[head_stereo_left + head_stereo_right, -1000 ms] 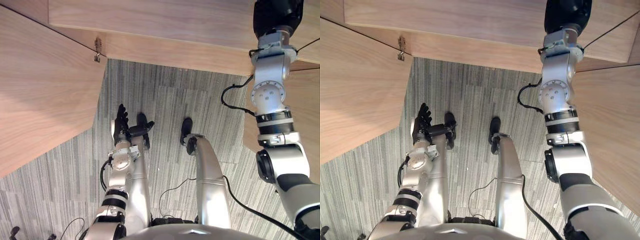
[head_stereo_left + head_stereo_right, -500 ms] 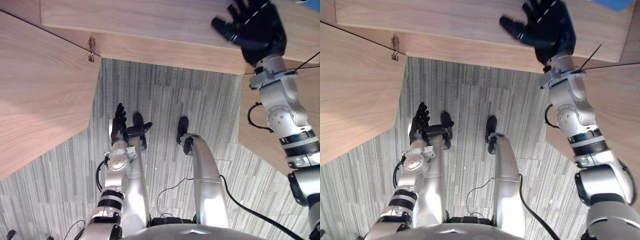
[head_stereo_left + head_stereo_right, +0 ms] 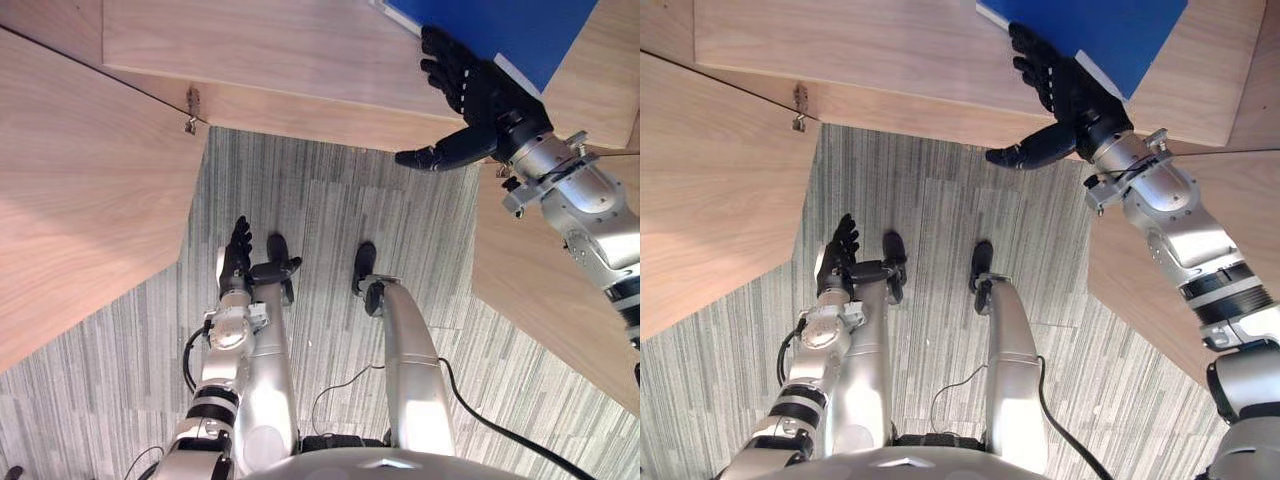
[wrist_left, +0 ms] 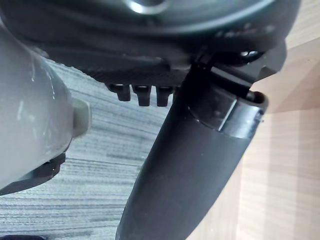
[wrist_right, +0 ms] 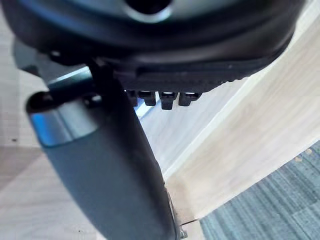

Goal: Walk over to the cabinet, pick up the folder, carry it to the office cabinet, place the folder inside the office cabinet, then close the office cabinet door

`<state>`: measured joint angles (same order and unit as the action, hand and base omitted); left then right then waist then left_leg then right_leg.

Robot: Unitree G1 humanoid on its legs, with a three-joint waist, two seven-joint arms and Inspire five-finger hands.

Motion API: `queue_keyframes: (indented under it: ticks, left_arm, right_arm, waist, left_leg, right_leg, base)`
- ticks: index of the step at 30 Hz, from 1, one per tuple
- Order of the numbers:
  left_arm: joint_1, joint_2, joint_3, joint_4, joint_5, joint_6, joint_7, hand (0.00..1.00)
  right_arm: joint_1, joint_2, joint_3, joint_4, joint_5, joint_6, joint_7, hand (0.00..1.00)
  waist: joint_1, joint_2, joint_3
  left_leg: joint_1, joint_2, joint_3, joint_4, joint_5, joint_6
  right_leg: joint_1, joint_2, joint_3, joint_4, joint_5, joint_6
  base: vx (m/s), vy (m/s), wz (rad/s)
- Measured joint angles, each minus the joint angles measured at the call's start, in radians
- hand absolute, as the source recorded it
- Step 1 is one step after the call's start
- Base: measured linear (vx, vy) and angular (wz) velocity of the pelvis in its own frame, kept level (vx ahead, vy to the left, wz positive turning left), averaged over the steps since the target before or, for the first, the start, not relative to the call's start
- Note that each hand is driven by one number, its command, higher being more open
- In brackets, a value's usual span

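One right hand (image 3: pixel 488 98) at folder (image 3: pixel 515 30) edge

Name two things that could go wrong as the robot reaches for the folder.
The right hand, fingers straight, is at the edge of the flat blue folder; it might push the folder across the light wooden cabinet top instead of gripping it. Its arm passes over a wooden panel and could clip it.

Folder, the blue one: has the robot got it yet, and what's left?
Done: the robot stands at the wooden cabinet. In hand: the right robot hand reaches open to the edge of the blue folder, not gripping it. The left robot hand hangs open, low. Left: grab it, carry it over, put it away, shut the door.
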<state>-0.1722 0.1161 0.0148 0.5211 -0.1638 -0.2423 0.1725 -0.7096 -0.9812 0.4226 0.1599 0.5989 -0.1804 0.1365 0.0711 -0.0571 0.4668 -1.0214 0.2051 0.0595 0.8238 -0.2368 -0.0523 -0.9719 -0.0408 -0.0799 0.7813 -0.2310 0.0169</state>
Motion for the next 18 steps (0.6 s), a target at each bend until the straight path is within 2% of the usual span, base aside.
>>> queue_keyframes:
  ticks: [5, 6, 8, 12, 18]
  left_arm:
    - [0.000, 0.000, -0.002, 0.003, 0.000, -0.009, -0.008, 1.00]
    - [0.000, 0.000, -0.003, 0.003, 0.000, -0.010, -0.008, 1.00]
    - [0.000, 0.000, -0.003, 0.003, 0.000, -0.010, -0.008, 1.00]
    - [-0.001, 0.000, -0.003, 0.008, 0.000, -0.010, -0.006, 1.00]
    - [-0.003, -0.007, 0.005, 0.011, 0.020, -0.009, 0.015, 1.00]
  right_arm:
    - [0.009, 0.000, 0.001, -0.015, -0.039, 0.000, 0.004, 1.00]
    - [0.016, 0.001, 0.000, -0.023, -0.037, 0.000, 0.006, 0.00]
    - [0.035, 0.013, -0.012, -0.041, -0.036, 0.000, 0.006, 0.00]
    - [0.103, 0.134, -0.111, -0.101, -0.051, -0.001, -0.046, 0.00]
    - [0.112, 0.297, -0.226, -0.181, -0.398, -0.031, -0.233, 0.00]
  waist:
    - [0.002, 0.000, 0.000]
    - [0.003, 0.000, -0.001]
    - [0.003, 0.000, -0.001]
    - [0.003, 0.001, -0.004]
    - [0.002, 0.002, -0.005]
  left_leg:
    - [0.000, 0.000, 0.006, 0.001, -0.001, 0.002]
    - [0.000, 0.000, 0.006, 0.001, 0.000, 0.002]
    - [0.000, 0.000, 0.006, 0.001, 0.000, 0.003]
    - [0.000, 0.000, 0.007, 0.000, 0.000, 0.003]
    - [0.000, -0.001, 0.006, 0.000, 0.005, 0.010]
  right_leg:
    - [0.000, -0.002, 0.001, 0.000, 0.001, 0.001]
    - [0.000, -0.002, 0.000, 0.000, 0.001, 0.001]
    - [0.000, -0.002, 0.000, 0.000, 0.001, 0.001]
    - [0.000, -0.002, 0.000, 0.000, 0.001, 0.001]
    - [-0.003, -0.001, -0.002, 0.002, 0.000, 0.001]
  base:
    - [0.00, 0.000, 0.00]
    - [0.00, 0.000, 0.00]
    - [0.00, 0.000, 0.00]
    - [0.00, 0.000, 0.00]
    - [0.00, 0.000, 0.00]
